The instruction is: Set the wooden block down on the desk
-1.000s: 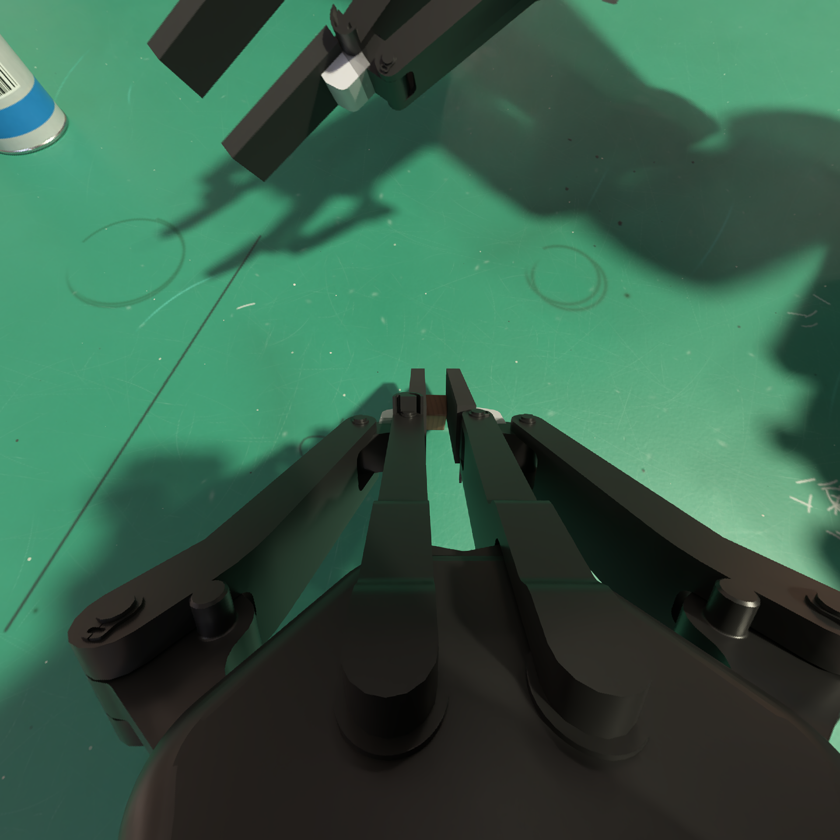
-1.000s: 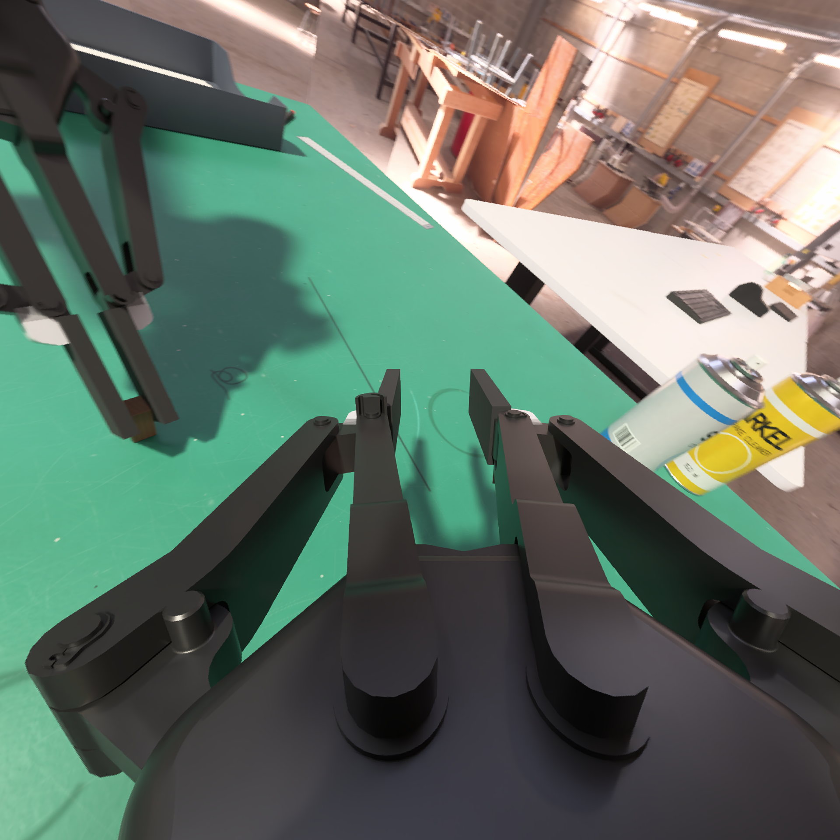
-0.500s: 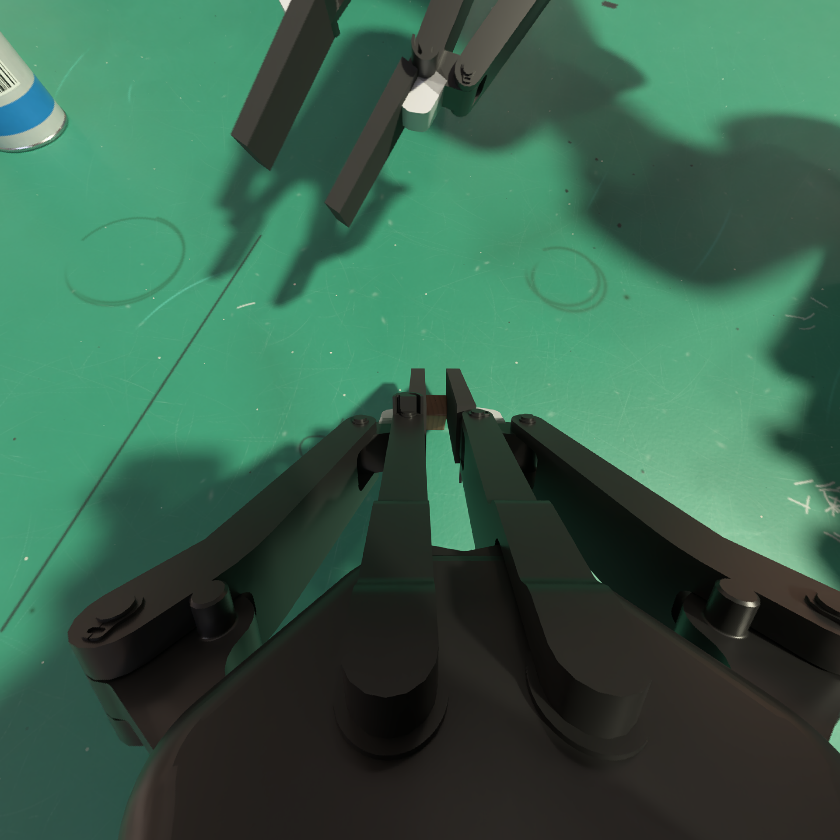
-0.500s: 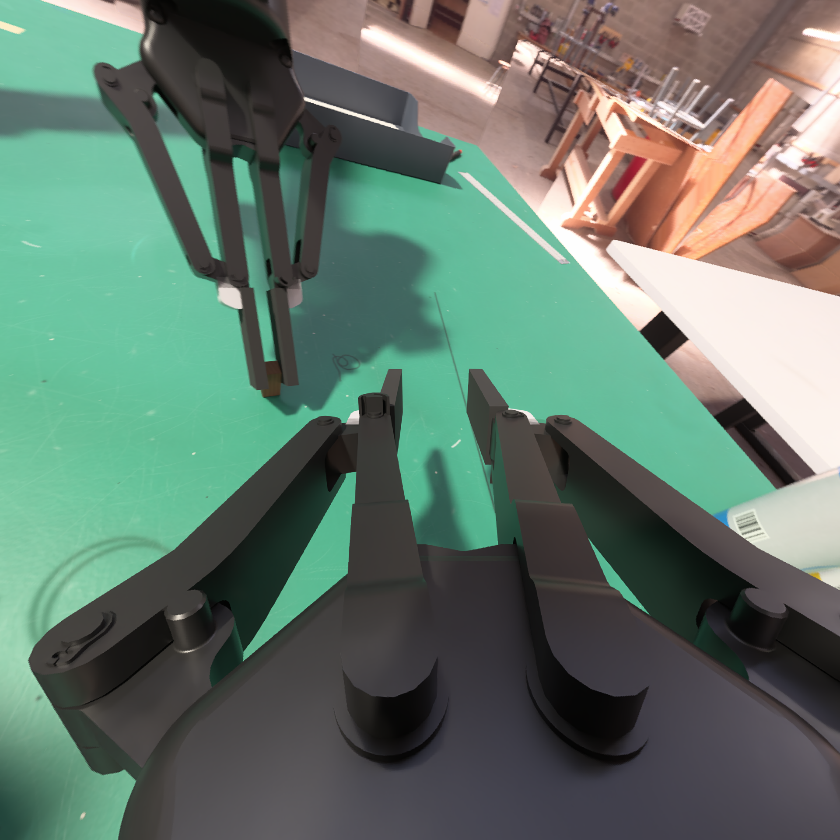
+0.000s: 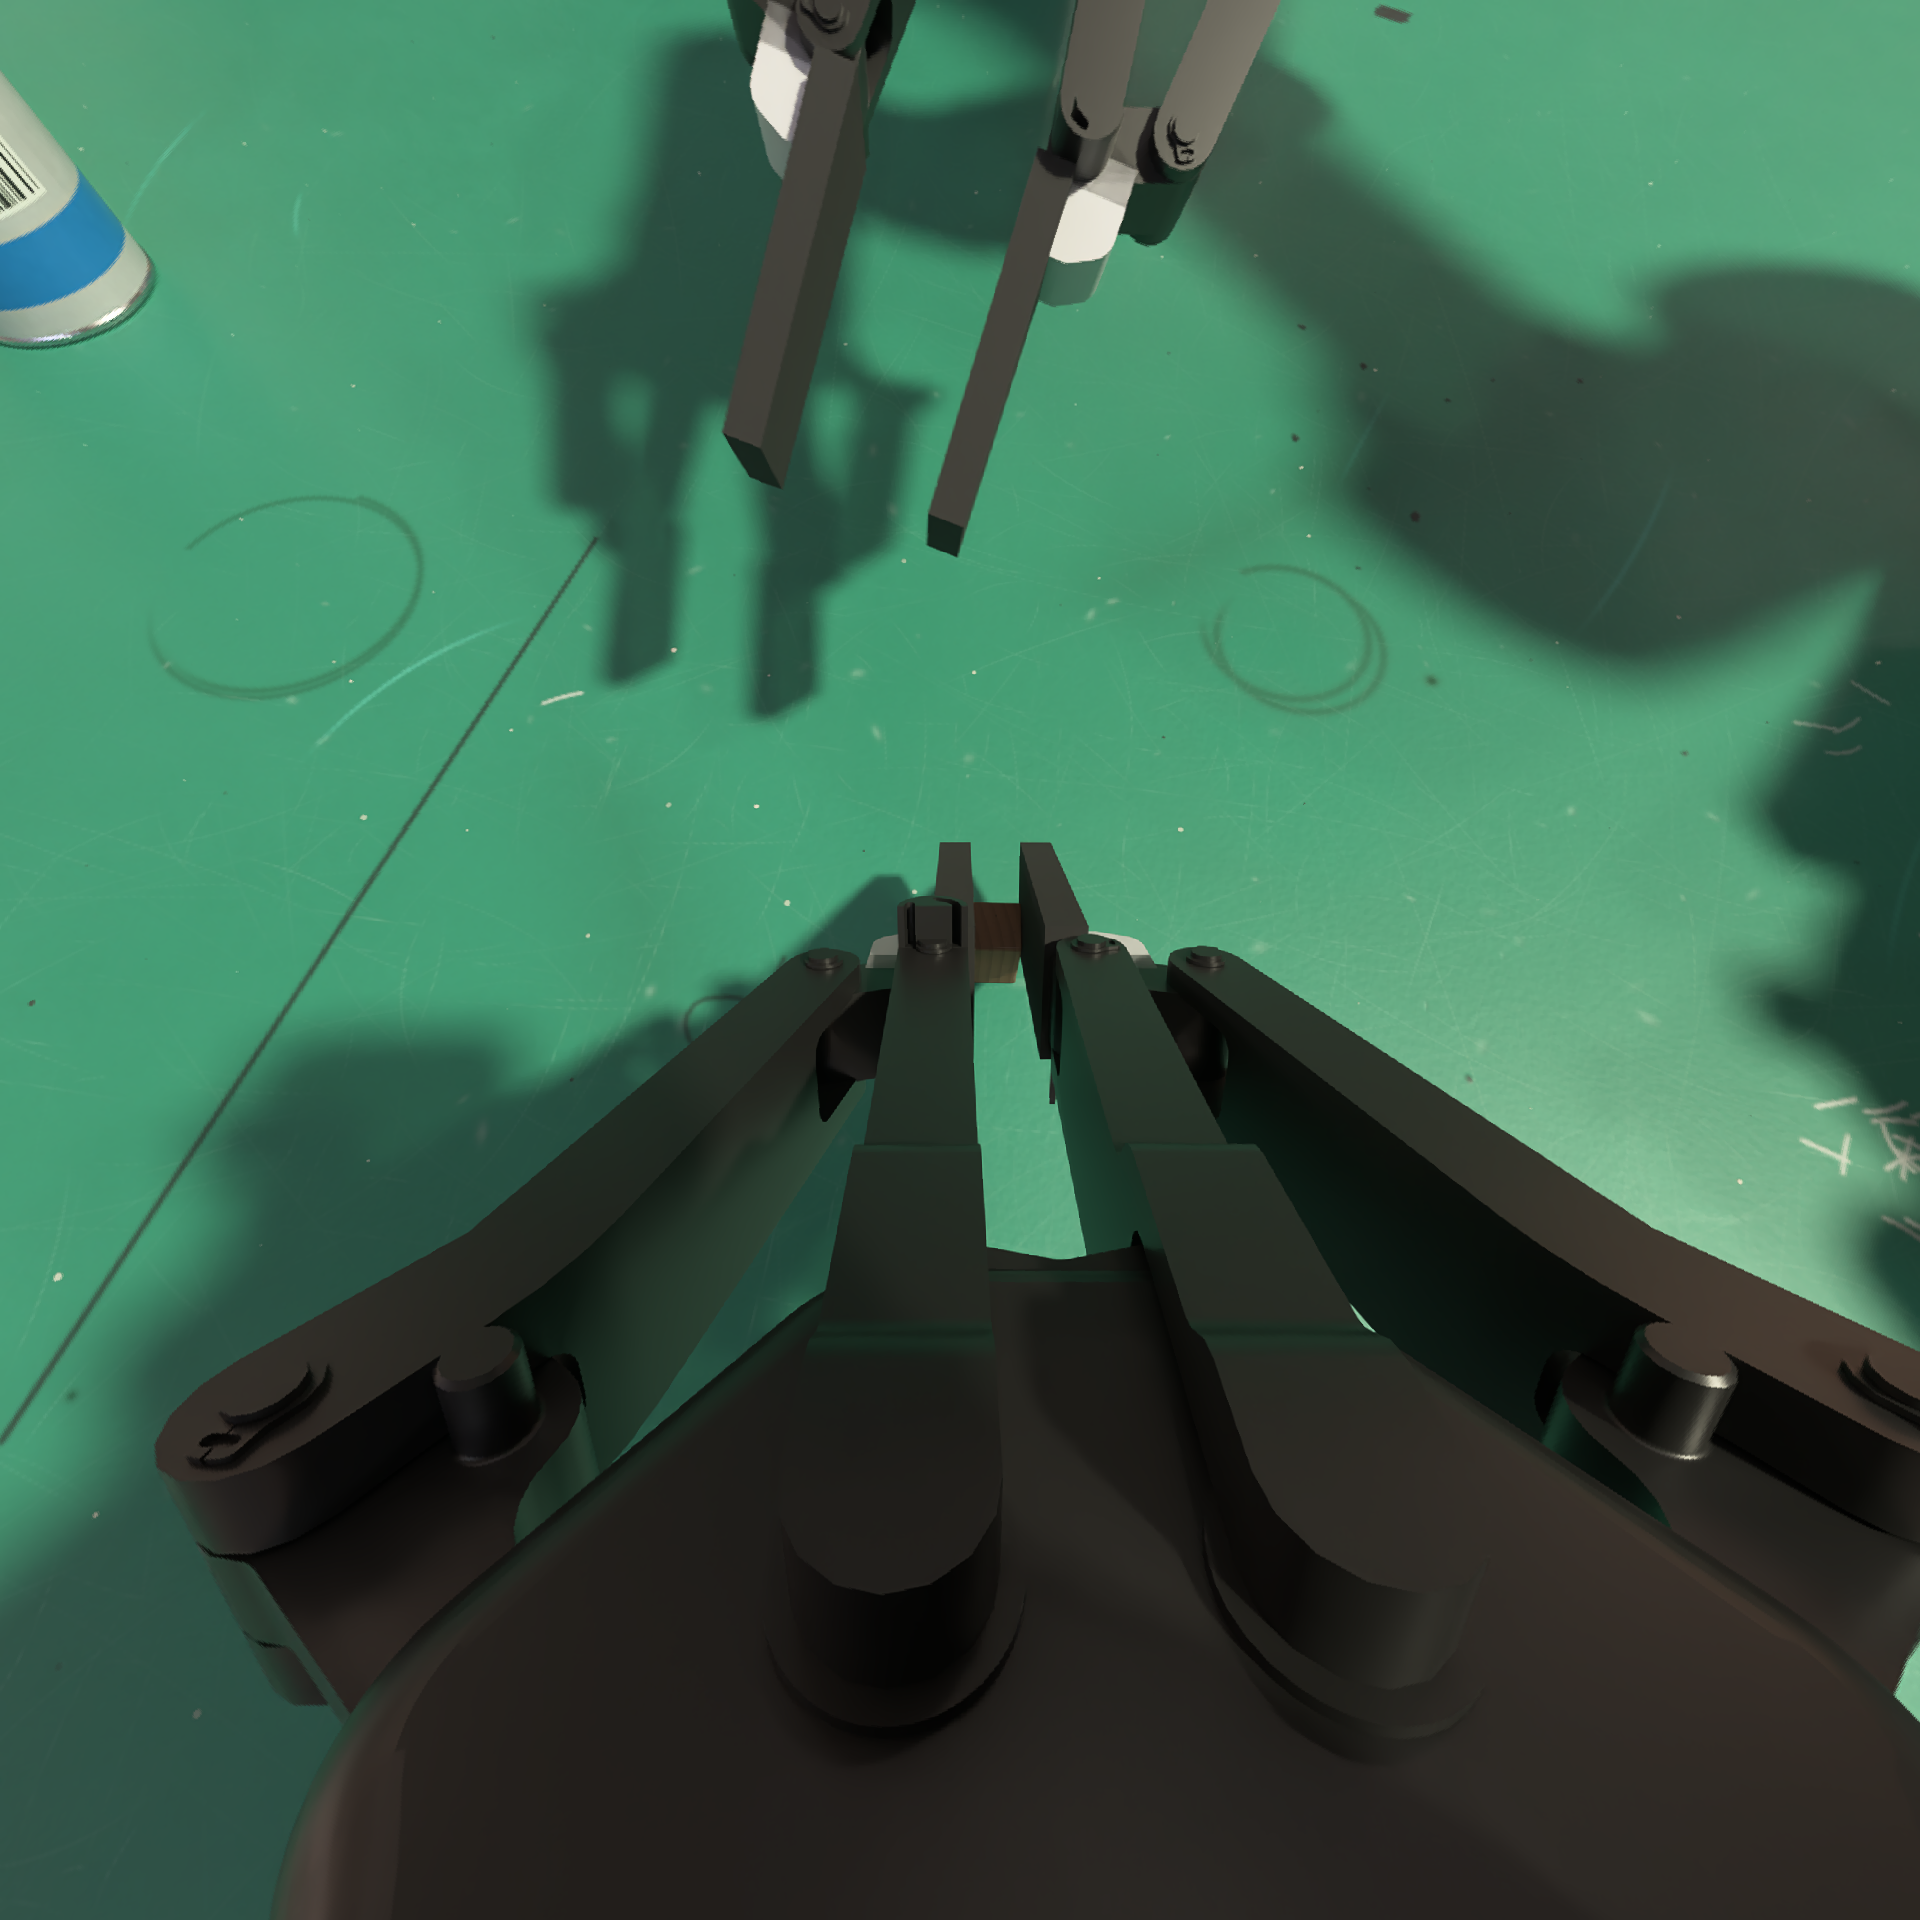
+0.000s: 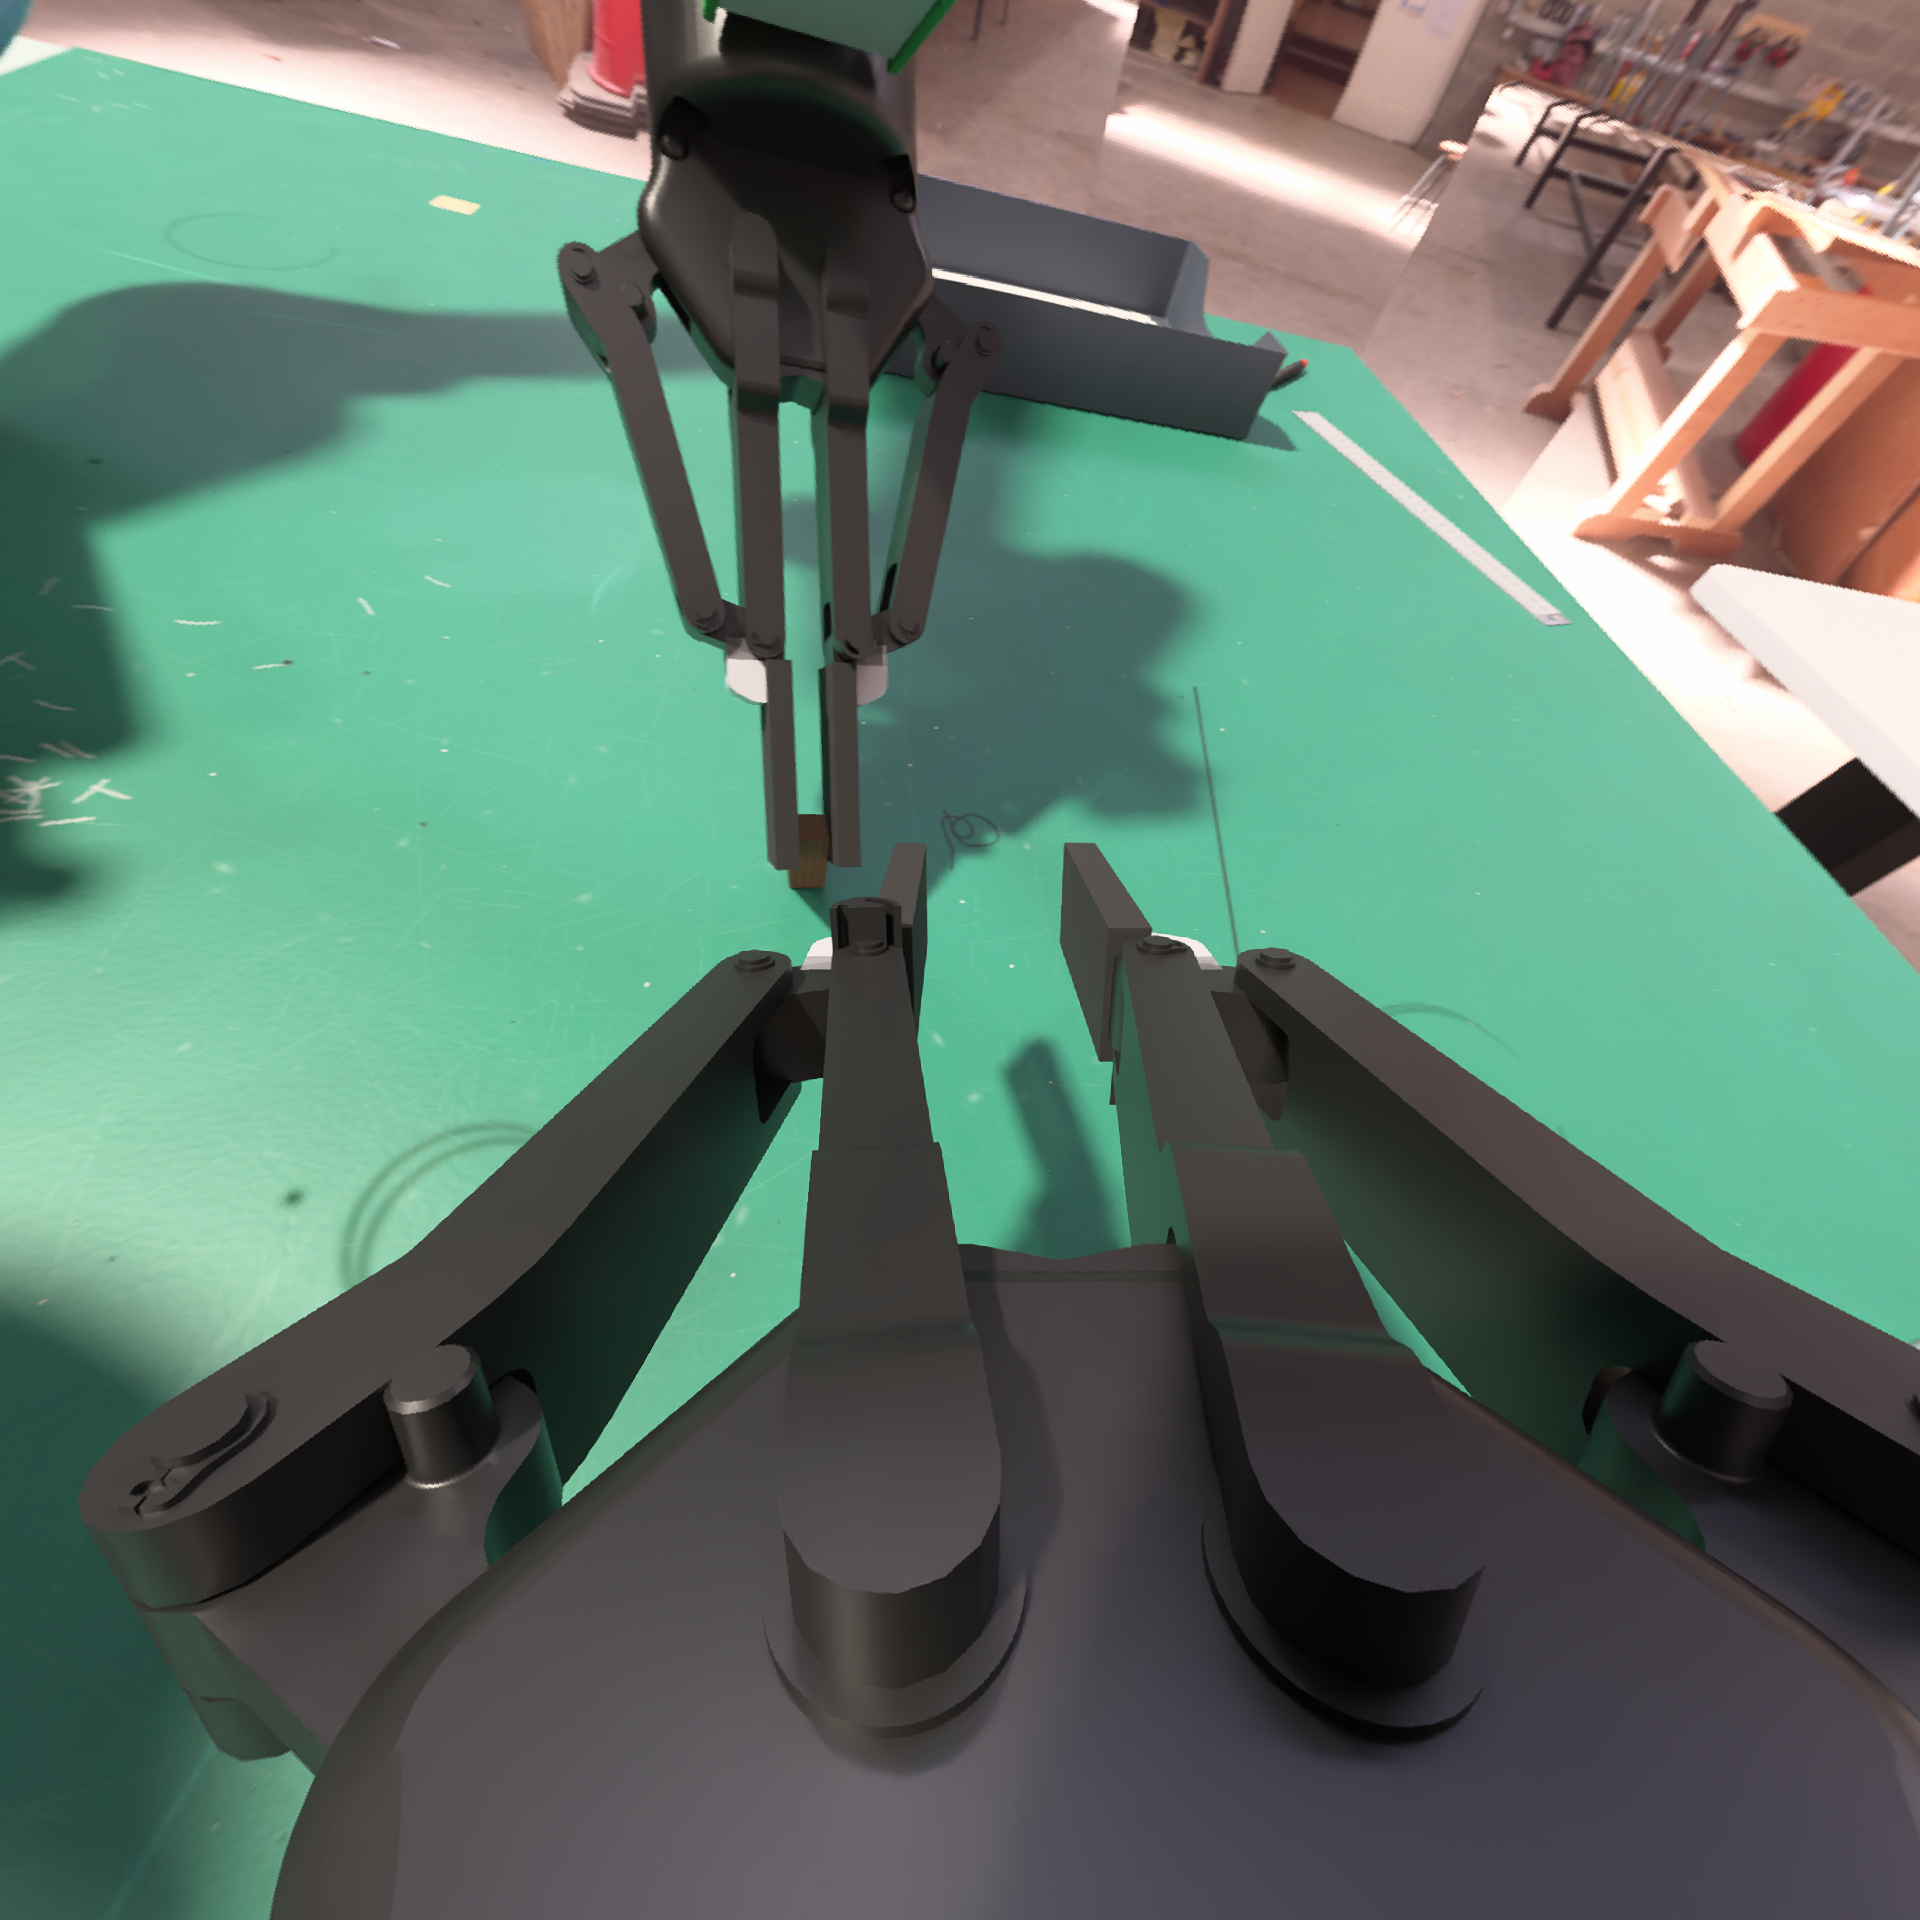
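Observation:
My left gripper (image 5: 995, 883) is shut on a small wooden block (image 5: 995, 940), held between its fingers just above or on the green desk (image 5: 520, 935). In the right wrist view the left gripper (image 6: 814, 831) points straight down with the block (image 6: 807, 862) at its tips, the block's underside at the desk surface. My right gripper (image 6: 992, 883) is open and empty, hovering over the desk just right of the block. It also shows in the left wrist view (image 5: 847, 499), beyond the left gripper, its fingers apart.
A white and blue spray can (image 5: 57, 244) stands at the far left. A grey tray (image 6: 1101, 332) lies at the back of the desk, with a ruler (image 6: 1423, 514) by the right edge. Workshop benches stand beyond.
The right gripper has swung round and moved closer to the left gripper, now facing it. The spray cans have left its view. The left gripper still holds the block.

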